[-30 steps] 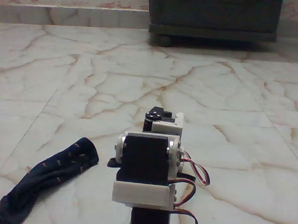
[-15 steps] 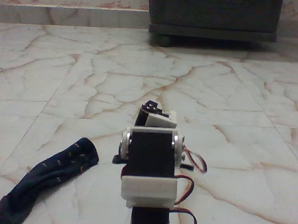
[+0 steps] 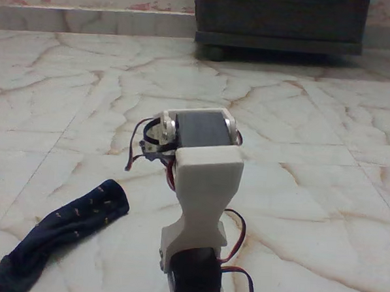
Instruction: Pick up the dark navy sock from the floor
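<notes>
The dark navy sock (image 3: 59, 234), flecked with tan, lies limp on the floor (image 3: 301, 125) at the lower left of the fixed view, stretching from the bottom-left corner up toward the middle. The white arm rises from the bottom centre, and its upper joint stands over the floor to the right of the sock's upper end. My gripper (image 3: 150, 145) shows just as a dark piece with wires peeking out left of that joint, above and right of the sock and apart from it. The arm hides its fingers.
A dark wooden cabinet (image 3: 280, 19) on round feet stands at the back right against the wall. A low marble skirting (image 3: 90, 19) runs along the back left. Veined tiles stretch open on all sides of the arm.
The arm has unfolded upward: the joint block rose from low at the centre to well above it, and the gripper end swung out to the left. The sock has not moved.
</notes>
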`<action>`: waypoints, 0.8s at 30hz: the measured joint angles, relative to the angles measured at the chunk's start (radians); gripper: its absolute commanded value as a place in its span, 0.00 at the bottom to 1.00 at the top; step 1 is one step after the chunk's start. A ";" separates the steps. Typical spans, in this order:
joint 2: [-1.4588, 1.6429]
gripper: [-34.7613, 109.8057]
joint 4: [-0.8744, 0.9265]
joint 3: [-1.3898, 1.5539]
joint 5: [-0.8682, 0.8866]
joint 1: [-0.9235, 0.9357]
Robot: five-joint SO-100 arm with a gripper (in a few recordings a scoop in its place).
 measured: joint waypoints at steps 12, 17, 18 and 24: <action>-0.454 0.27 0.176 -0.380 0.365 -0.276; -0.594 0.31 0.216 -0.492 0.431 -0.337; -0.626 0.32 0.259 -0.525 0.436 -0.354; -0.819 0.34 0.508 -0.772 0.368 -0.405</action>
